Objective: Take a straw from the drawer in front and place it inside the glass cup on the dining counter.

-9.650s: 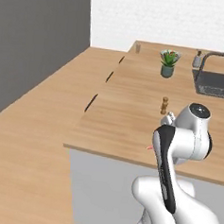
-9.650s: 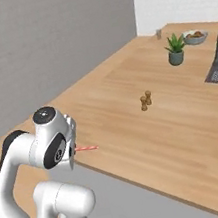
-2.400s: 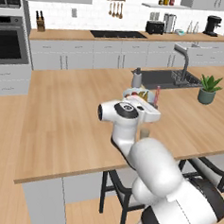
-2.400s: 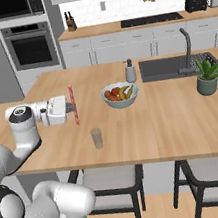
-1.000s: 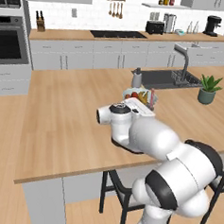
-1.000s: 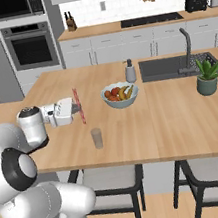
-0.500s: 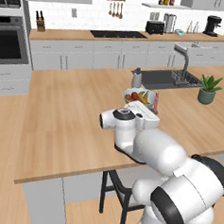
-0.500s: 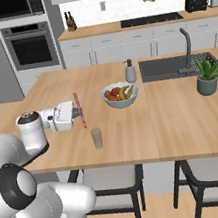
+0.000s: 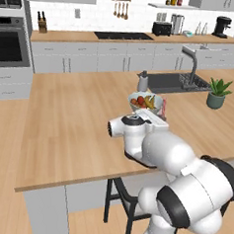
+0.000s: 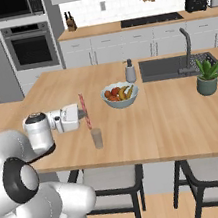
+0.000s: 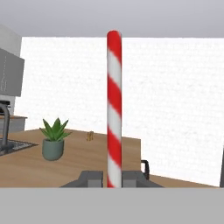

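Room: rendered kitchen, white brick back wall, grey cabinets, wall oven (image 10: 27, 45) at left, wooden worktop w/ cooktop, toaster (image 10: 195, 3), knife block (image 10: 70, 24).
Surface: dining counter (image 10: 169, 120), light wood top, grey base; black stools (image 10: 105, 183) tucked under near edge.
On counter: white fruit bowl (image 10: 120, 95) w/ bananas + red fruit, soap bottle (image 10: 130, 71) behind it, sink w/ tall tap (image 10: 187, 49), potted plant (image 10: 207, 77) at right.
Straw: red/white spiral stripes, thin, straight (image 10: 84, 111); upright, slight tilt; pinched near its middle, about half of length sticking up above fingers.
Straw position: above counter, just left of and above glass cup (image 10: 97, 138); lower tip near cup rim, not inside.
Cup: small clear tumbler, upright on counter near front edge, in front of bowl.
Gripper: (image 10: 86, 116) pointing sideways over counter; jaws narrow, clamped on straw.
Right base view: shows cup, straw and gripper side-on, clear of arm.
Left base view: arm's white bulk in front; cup hidden; short bit of straw (image 9: 164, 108) poking up behind hand, beside bowl (image 9: 145, 101).
Hand view: straw (image 11: 114, 109) dead centre, stripes sharp, rising between two grey fingers (image 11: 90, 178); plant (image 11: 53, 140) and counter top beyond, white wall behind.
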### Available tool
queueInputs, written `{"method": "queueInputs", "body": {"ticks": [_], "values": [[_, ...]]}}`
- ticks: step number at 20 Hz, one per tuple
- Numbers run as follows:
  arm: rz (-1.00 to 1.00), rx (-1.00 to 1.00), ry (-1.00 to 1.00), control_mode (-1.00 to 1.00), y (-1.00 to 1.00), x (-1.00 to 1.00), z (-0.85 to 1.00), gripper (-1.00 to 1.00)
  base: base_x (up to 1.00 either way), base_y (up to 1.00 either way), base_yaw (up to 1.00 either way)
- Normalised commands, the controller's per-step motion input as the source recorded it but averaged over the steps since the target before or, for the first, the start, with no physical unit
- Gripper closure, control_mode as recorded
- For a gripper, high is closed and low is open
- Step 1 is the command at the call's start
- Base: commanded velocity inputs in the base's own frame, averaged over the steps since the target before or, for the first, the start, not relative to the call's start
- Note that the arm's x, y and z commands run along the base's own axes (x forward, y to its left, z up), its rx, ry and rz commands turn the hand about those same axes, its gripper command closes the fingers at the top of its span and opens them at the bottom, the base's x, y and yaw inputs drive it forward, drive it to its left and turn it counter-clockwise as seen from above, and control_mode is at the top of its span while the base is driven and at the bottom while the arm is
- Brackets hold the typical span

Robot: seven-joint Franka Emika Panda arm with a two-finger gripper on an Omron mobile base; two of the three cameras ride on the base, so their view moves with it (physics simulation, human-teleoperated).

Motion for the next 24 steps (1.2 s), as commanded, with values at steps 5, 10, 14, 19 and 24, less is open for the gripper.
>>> {"method": "queueInputs", "body": {"ticks": [5, 10, 14, 19, 24], "values": [[0.0, -0.01, 0.02, -1.0, 0.0, 0.16, -0.21, 1.0, 0.0, 0.0, 0.0], [0.0, -0.01, 0.0, -1.0, 0.08, 0.28, -0.24, 1.0, 0.0, 0.0, 0.0], [0.0, 0.0, 0.0, -1.0, 0.06, 0.42, -0.11, 1.0, 0.0, 0.0, 0.0], [0.0, 0.0, 0.0, -1.0, 0.03, 0.2, -0.17, 1.0, 0.0, 0.0, 0.0], [0.0, 0.0, -0.03, -1.0, 0.01, 0.0, -0.19, 1.0, 0.0, 0.0, 0.0]]}}
